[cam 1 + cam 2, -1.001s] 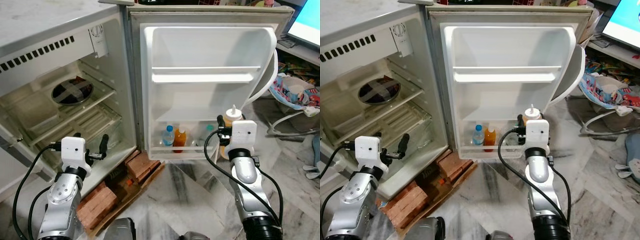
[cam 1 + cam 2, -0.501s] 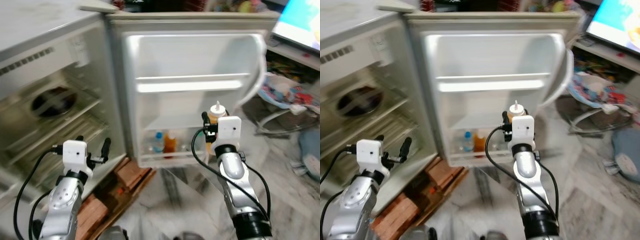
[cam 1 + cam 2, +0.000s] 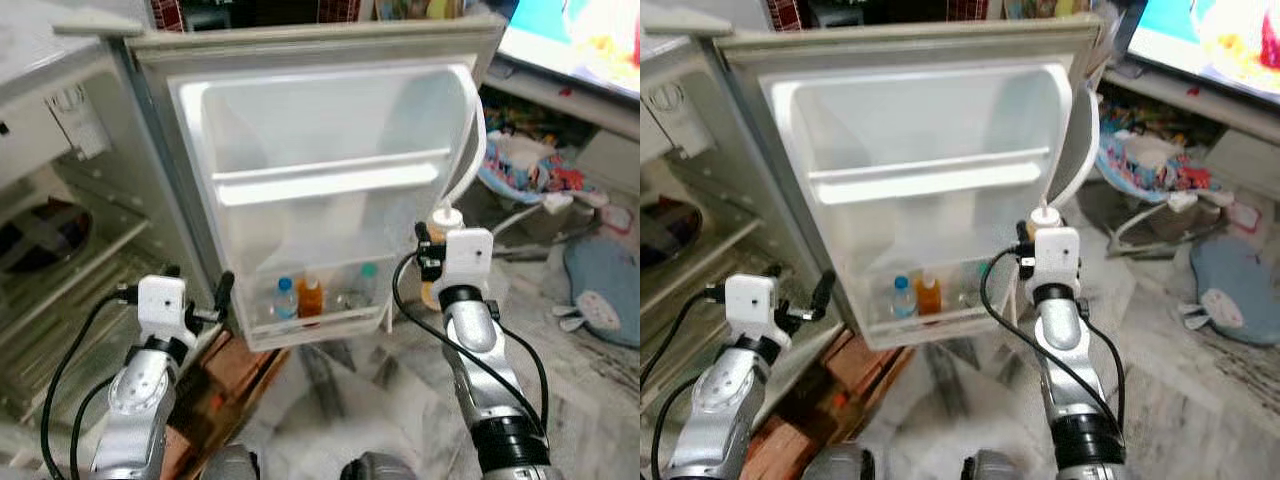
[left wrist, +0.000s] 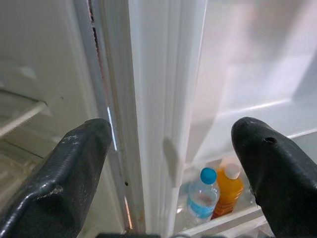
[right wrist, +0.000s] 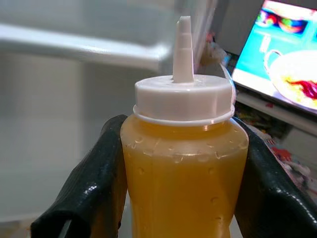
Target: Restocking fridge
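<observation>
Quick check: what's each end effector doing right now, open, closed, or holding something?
Left end effector: open, holding nothing, at the fridge door's edge.
Right end effector: closed on the yellow squeeze bottle.

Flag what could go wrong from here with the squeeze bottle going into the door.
1. The right gripper pinches the soft squeeze bottle; extra force could push sauce out of the nozzle.
2. The bottom door shelf already holds a water bottle, a juice bottle and more; a clumsy insert may topple them.
3. The left gripper straddles the door edge; it may bump the door.

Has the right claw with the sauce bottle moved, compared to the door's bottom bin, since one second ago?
Yes. The right claw with the sauce bottle was beside the bin's outer end; now it is a little farther out.
</observation>
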You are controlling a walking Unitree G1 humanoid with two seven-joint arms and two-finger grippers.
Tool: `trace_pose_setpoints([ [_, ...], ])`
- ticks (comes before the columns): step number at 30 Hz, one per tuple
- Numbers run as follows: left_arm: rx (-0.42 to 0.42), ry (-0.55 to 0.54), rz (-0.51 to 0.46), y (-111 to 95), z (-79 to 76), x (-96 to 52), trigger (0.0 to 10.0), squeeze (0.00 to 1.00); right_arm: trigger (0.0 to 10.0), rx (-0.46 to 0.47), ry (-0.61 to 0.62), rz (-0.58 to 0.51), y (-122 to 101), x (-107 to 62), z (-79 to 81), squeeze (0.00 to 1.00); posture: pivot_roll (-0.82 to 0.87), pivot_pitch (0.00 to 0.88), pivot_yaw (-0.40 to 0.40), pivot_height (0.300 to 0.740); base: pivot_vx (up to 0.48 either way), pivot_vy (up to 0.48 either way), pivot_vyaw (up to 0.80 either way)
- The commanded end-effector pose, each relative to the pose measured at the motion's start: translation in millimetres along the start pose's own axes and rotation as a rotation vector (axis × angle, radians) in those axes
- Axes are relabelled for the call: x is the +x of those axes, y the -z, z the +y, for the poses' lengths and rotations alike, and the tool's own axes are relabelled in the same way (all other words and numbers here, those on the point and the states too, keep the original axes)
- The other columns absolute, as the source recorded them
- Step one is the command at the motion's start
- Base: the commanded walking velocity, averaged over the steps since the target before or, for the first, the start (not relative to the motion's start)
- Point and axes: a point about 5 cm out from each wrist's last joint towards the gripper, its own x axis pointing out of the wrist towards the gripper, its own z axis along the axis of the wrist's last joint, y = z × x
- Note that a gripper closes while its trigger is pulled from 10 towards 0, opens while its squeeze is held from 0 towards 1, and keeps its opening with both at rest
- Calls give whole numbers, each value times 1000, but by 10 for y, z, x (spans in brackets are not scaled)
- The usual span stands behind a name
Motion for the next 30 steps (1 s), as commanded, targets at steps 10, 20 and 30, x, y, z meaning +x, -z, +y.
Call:
trace_pose_setpoints([
  [10, 5, -12, -1, -17, 32, 36, 10000, 0, 10000, -3, -8, -22, -46, 30, 18, 0, 87, 57, -59, 740, 375, 0, 400],
  [20, 22, -6, 6, -19, 34, 39, 10000, 0, 10000, 1, 6, -20, -42, 37, 12, 0, 91, 55, -52, 740, 0, 0, 0],
  [30, 26, -5, 16, -8, 39, 31, 10000, 0, 10000, 148, -55, -10, -57, 9, 111, 0, 95, 56, -47, 740, 0, 0, 0],
])
